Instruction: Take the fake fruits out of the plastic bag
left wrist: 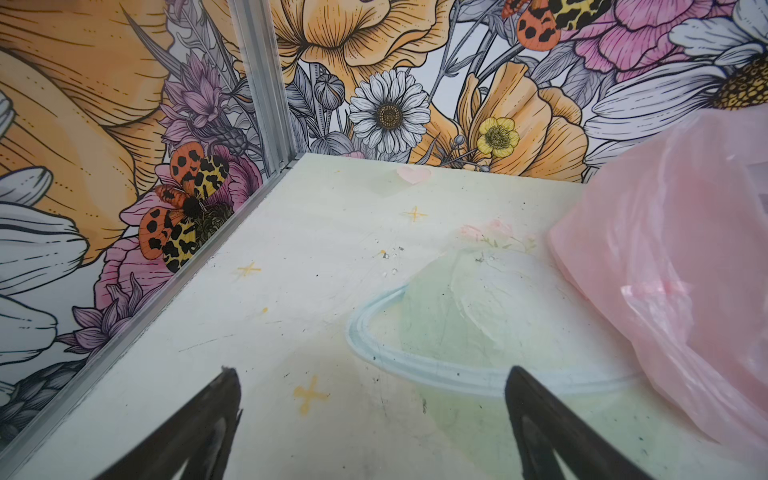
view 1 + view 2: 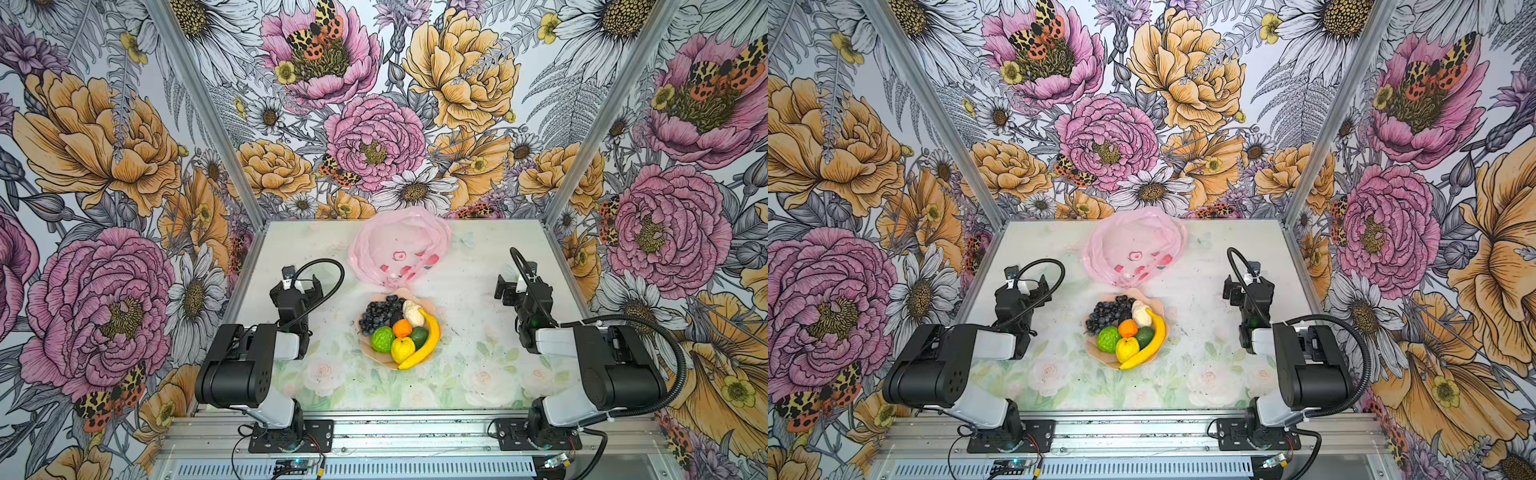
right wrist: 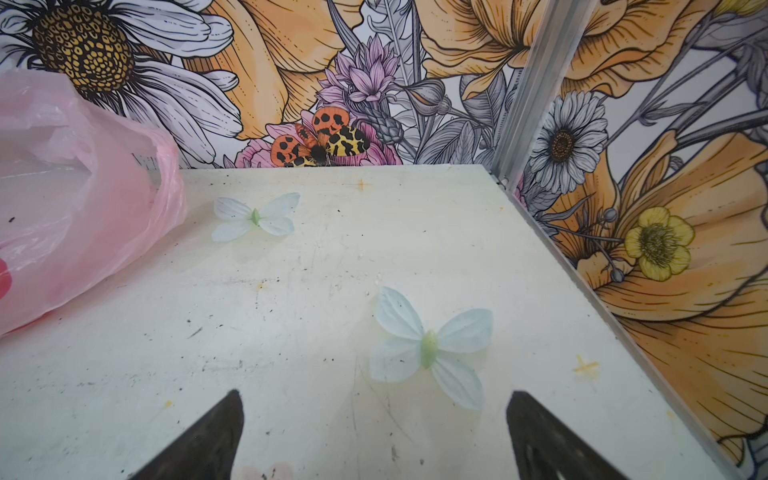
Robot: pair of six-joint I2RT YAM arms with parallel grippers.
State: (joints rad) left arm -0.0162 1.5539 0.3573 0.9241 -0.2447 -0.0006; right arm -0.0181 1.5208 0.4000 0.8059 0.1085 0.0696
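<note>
Left gripper (image 1: 372, 370) fingers (image 1: 216, 415) spread wide, holding nothing, right gripper (image 3: 376, 392) fingers spread wide, empty

No text, label, brand or number is readable anywhere.

Translucent pink bag (image 2: 399, 245), red-and-white print; yellow banana (image 2: 428, 343).
</note>
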